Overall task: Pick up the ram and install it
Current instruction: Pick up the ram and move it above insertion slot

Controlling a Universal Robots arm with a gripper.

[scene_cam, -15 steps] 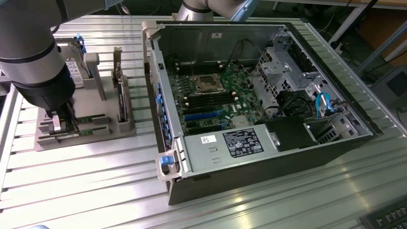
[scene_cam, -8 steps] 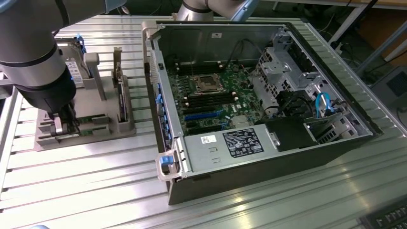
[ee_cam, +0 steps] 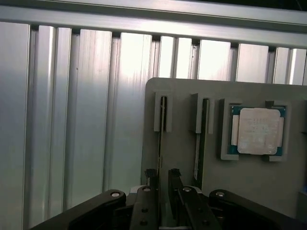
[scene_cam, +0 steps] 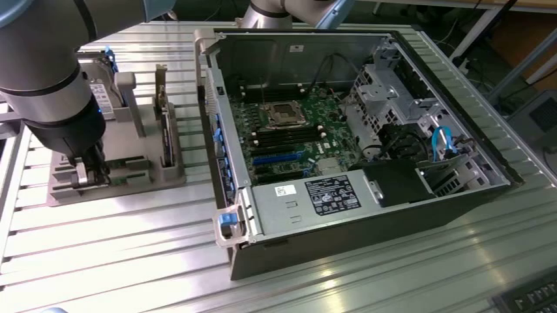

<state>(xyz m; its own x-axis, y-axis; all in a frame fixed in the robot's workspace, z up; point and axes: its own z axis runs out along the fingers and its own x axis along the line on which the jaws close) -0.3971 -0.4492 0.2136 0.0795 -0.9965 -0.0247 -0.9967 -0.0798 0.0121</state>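
The ram point(ee_cam: 162, 129) is a thin green stick standing on edge in a slot of the grey holder point(ee_cam: 182, 96). My gripper point(ee_cam: 162, 175) is down over it, one finger on each side of its near end, still open around it. The stick still sits in its slot. A second stick point(ee_cam: 201, 134) stands in the neighbouring slot. In the exterior view my gripper point(scene_cam: 90, 175) hangs low over the holder point(scene_cam: 130, 179) at the exterior view's left. The open computer case point(scene_cam: 348, 130) lies in the middle, with the black memory slots point(scene_cam: 280, 139) on its motherboard.
A square silver processor point(ee_cam: 259, 130) rests in a pocket of the holder beside the sticks. A dark expansion card point(scene_cam: 164, 127) stands upright in the holder between my arm and the case wall point(scene_cam: 209, 98). Ribbed aluminium table point(scene_cam: 130, 248) surrounds everything.
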